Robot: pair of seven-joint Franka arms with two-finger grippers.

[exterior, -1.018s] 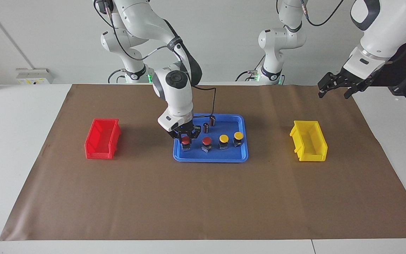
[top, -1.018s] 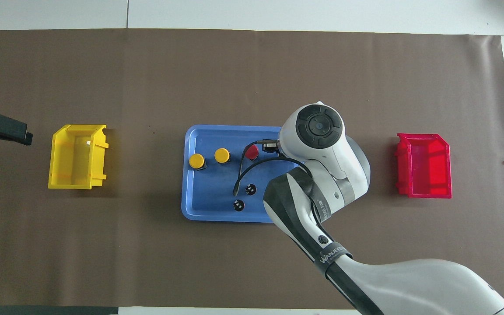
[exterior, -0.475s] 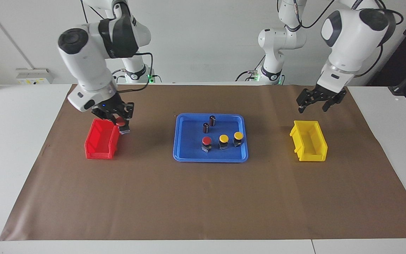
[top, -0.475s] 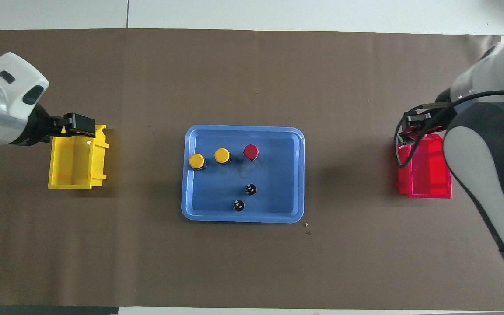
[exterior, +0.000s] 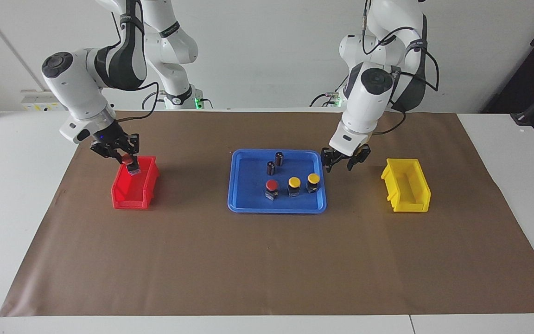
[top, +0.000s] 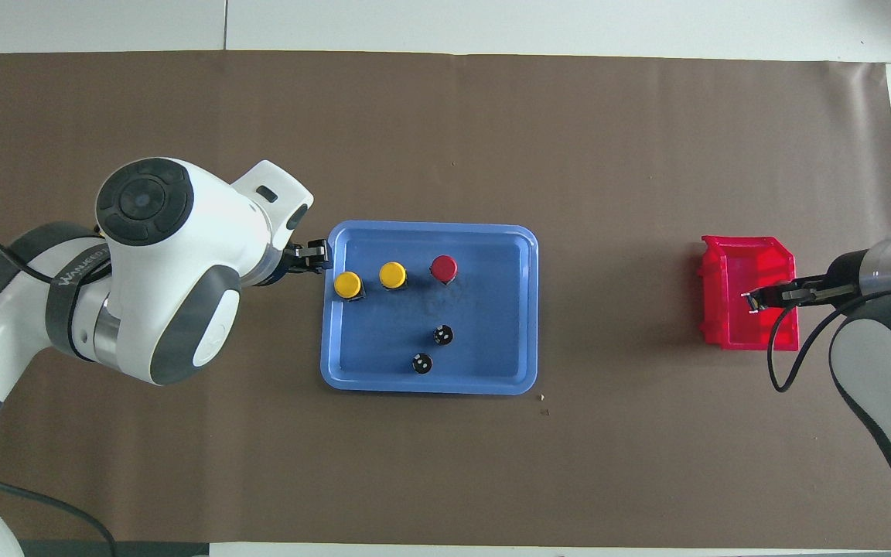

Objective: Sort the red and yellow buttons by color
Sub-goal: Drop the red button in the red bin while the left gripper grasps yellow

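Red is the colour in hand: the right gripper point(exterior: 128, 160) hangs over the red bin point(exterior: 133, 185), pinching a red button point(exterior: 131, 165) by its cap, with the black base dangling just above the bin's open top. By my reading this is the drop-off step — the button is over its bin but not yet let go.

The left gripper point(exterior: 345, 160) is over the edge of the blue tray point(exterior: 276, 204) at the left arm's end, close to the nearest yellow button point(exterior: 313, 181). Whether its fingers are spread or closing I cannot tell.

On the tray sit a second yellow button point(exterior: 294, 184) and the other red button point(exterior: 272, 188), in a row with the first. Two dark cylinders point(exterior: 275, 163) stand nearer the robots. The yellow bin point(exterior: 406, 185) looks empty.

Next, the right gripper needs to open so the button falls inside the red bin, not on its rim. The left should probably settle squarely over the yellow cap before pinching — the neighbouring button stands close.
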